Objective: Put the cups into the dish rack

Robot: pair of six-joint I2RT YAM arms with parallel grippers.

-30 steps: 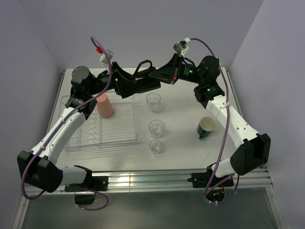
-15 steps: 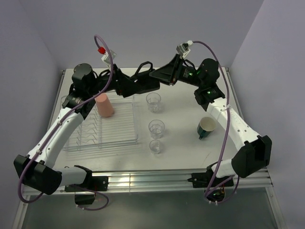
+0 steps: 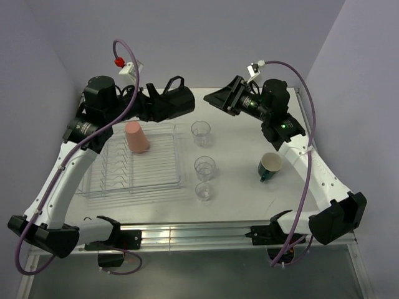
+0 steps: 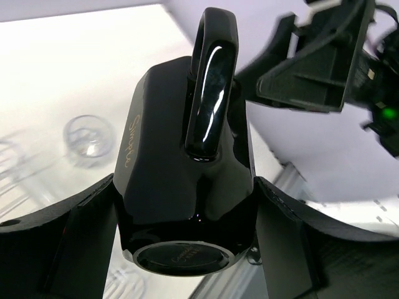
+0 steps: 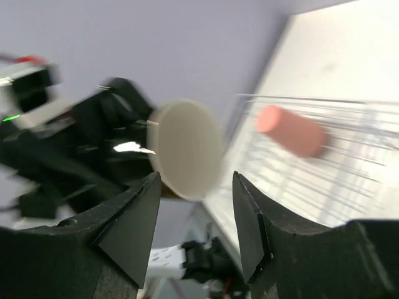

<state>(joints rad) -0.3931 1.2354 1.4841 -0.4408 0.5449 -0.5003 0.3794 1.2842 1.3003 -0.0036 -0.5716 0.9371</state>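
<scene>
A glossy black mug (image 3: pixel 176 99) hangs in the air over the back of the table, with my left gripper (image 3: pixel 163 103) shut on its body. In the left wrist view the black mug (image 4: pixel 187 168) fills the space between both fingers, handle (image 4: pixel 212 81) up. My right gripper (image 3: pixel 212 98) stands open a little to the mug's right, apart from it. Its wrist view shows the open right gripper (image 5: pixel 196 224) facing the mug's pale mouth (image 5: pixel 185 149). A salmon-orange cup (image 3: pixel 136 136) stands in the clear dish rack (image 3: pixel 156 179). Three clear tumblers (image 3: pixel 201 132) (image 3: pixel 205 167) (image 3: pixel 204 191) and a dark green mug (image 3: pixel 270 166) sit on the table.
The dish rack lies on the left half of the table under my left arm. The tumblers form a line down the middle. The green mug lies near my right arm's forearm. A purple wall closes the back and sides.
My right gripper opened, released the black mug and drew back to the right. My left gripper closed on the mug and pulled it left and away from the right gripper.
</scene>
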